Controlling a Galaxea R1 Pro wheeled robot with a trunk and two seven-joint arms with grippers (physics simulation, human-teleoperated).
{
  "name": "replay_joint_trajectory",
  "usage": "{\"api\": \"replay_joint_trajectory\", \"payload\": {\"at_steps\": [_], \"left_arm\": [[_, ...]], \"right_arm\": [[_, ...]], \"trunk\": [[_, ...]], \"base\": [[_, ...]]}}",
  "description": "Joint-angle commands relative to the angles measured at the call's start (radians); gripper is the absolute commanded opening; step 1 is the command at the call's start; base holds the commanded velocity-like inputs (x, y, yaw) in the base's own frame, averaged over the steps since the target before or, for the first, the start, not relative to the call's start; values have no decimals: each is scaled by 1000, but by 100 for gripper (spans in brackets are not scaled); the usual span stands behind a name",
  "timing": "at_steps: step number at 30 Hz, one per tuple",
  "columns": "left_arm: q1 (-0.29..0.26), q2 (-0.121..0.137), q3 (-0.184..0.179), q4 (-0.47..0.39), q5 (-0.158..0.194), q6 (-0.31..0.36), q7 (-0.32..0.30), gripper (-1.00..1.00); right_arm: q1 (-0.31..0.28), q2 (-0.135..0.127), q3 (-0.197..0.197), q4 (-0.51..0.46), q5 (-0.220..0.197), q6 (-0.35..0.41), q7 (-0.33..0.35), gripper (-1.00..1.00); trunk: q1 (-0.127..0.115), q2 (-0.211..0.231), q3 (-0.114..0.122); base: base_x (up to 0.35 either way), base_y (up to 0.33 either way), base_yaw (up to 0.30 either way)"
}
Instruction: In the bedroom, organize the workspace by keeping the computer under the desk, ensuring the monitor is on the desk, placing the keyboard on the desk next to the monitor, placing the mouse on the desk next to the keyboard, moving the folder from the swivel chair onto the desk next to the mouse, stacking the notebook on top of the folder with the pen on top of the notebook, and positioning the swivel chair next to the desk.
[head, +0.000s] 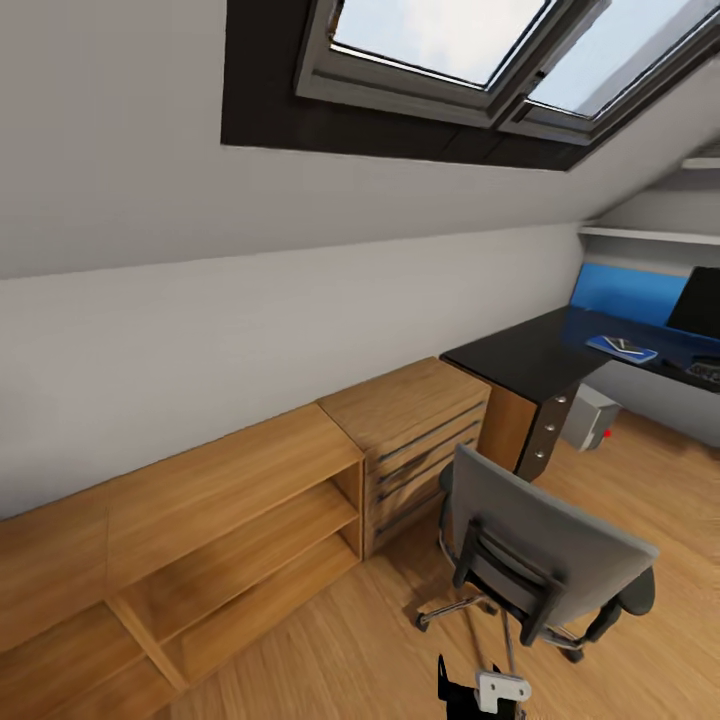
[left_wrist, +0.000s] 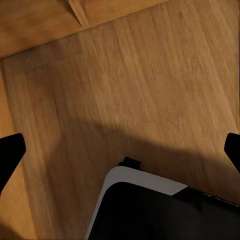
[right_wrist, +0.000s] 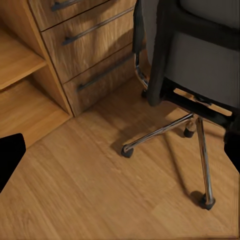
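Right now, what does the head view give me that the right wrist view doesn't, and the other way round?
Head view alone: the desk with the folder and the dark notebook on it, the monitor, the keyboard, the computer under the desk, and the skylight.

Right wrist view alone: a close look at the chair's chrome legs and castors, and both dark fingertips spread at the frame edges.

Shared: the swivel chair, the wooden drawer cabinet, the open shelf unit and the wood floor.
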Motion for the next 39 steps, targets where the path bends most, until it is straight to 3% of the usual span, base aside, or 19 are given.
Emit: {"api": "replay_joint_trajectory", "payload": {"at_steps": [1, 11, 39], "left_arm": [[-1, 1, -9, 0, 6, -3, 7, 100], [-1, 1, -9, 0, 6, -3, 7, 100], [-1, 1, -13, 24, 5, -2, 7, 100]], "right_arm": [[-1, 0, 8, -1, 1, -1, -10, 100], [-1, 0, 10, -1, 2, -1, -9, 100], [-1, 0, 11, 0, 3, -1, -9, 100]], "trunk": [[1, -2, -2], [1, -2, -3], [1, -2, -3]], "base": [[26, 149, -271], [87, 217, -283], [5, 7, -292]]}}
